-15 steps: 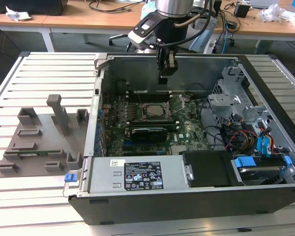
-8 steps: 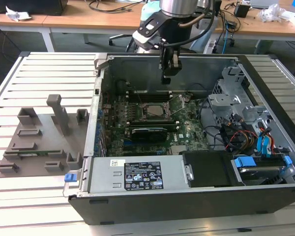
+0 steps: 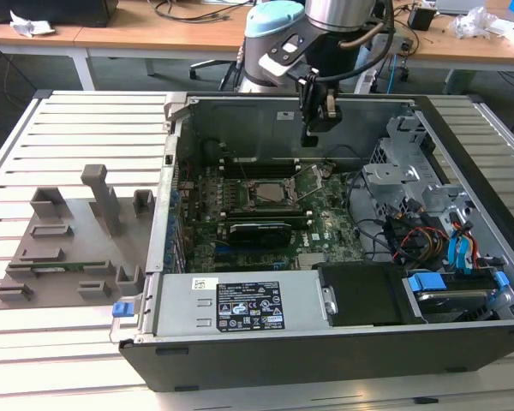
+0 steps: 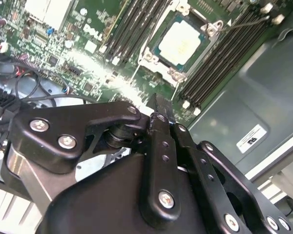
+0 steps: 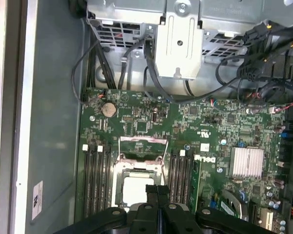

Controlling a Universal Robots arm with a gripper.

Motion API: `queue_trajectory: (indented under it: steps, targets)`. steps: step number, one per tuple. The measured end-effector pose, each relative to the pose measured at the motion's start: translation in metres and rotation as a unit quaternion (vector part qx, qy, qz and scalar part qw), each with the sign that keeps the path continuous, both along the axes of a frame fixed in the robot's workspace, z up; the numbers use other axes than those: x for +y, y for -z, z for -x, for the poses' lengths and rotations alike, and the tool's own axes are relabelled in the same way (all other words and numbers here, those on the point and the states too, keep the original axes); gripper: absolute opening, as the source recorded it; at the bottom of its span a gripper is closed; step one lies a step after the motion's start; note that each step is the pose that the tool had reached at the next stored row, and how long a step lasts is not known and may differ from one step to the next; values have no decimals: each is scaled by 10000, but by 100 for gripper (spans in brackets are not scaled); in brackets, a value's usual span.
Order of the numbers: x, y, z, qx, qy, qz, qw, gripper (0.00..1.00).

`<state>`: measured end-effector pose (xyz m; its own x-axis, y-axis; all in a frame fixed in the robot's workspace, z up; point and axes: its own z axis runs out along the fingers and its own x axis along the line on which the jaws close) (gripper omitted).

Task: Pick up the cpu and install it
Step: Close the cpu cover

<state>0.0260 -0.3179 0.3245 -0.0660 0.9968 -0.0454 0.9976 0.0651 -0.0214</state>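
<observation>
Hanging above the motherboard (image 3: pixel 325 224) with fingers (image 4: pixel 158 141) pressed together, empty. Lying flat in its socket (image 4: pixel 154 58), cpu (image 3: pixel 270 193) at seven o'clock from the gripper (image 3: pixel 314 137) in the exterior view. Probably light, stiff, fragile; best gripped by opposite edges.

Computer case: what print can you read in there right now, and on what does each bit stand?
Large black label on the power supply: print too small to read.
Small white sticker on the case wall: too small to read.
Motherboard: a maker's white logo; the other lettering too small to read.
cpu lid: no print to be made out.
</observation>
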Motion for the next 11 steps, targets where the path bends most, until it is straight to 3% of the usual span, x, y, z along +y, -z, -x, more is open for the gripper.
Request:
queue_trajectory:
  steps: [5, 11]
  targets:
    - [0, 14, -126, 5, 0, 1, 10000, 11]
    - [1, 55, -203, 5, 0, 1, 10000, 11]
